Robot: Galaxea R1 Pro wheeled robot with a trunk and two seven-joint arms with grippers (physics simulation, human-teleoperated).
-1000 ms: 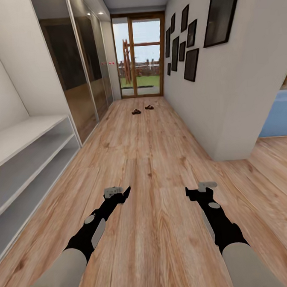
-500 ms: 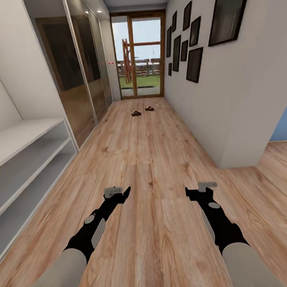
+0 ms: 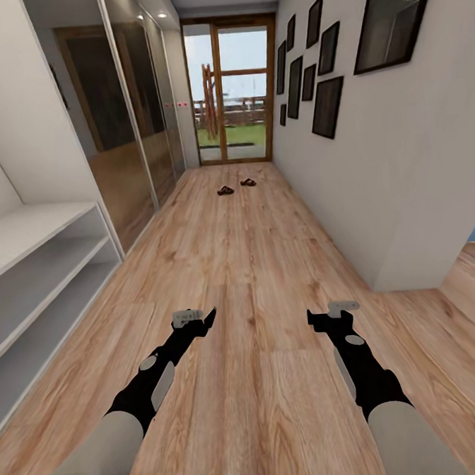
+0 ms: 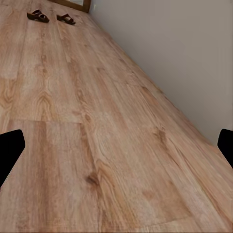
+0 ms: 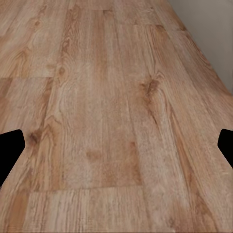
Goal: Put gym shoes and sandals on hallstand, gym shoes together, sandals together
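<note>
The two sandals, small and dark brown, lie side by side far down the corridor floor [image 3: 246,265] near the glass door, one sandal [image 3: 226,190] left of the other sandal [image 3: 248,182]. The left wrist view catches them too, as one sandal [image 4: 38,15] and the other sandal [image 4: 66,19]. My left gripper [image 3: 203,321] and right gripper [image 3: 320,319] hover low over the planks, far short of the sandals. In the wrist views the left gripper [image 4: 116,150] and right gripper [image 5: 116,150] stand open and hold nothing. The gym shoes are out of view.
A pale grey-white low two-tier shelf unit [image 3: 34,266] runs along the left wall, with a white panel rising behind it. Mirrored wardrobe doors [image 3: 127,132] follow it. The right wall [image 3: 361,186], hung with dark frames, ends at a corner [image 3: 411,282].
The whole view has shifted: the camera has advanced along the corridor, so the shelf unit and the right wall corner slid toward the frame edges. Both arms keep the same pose.
</note>
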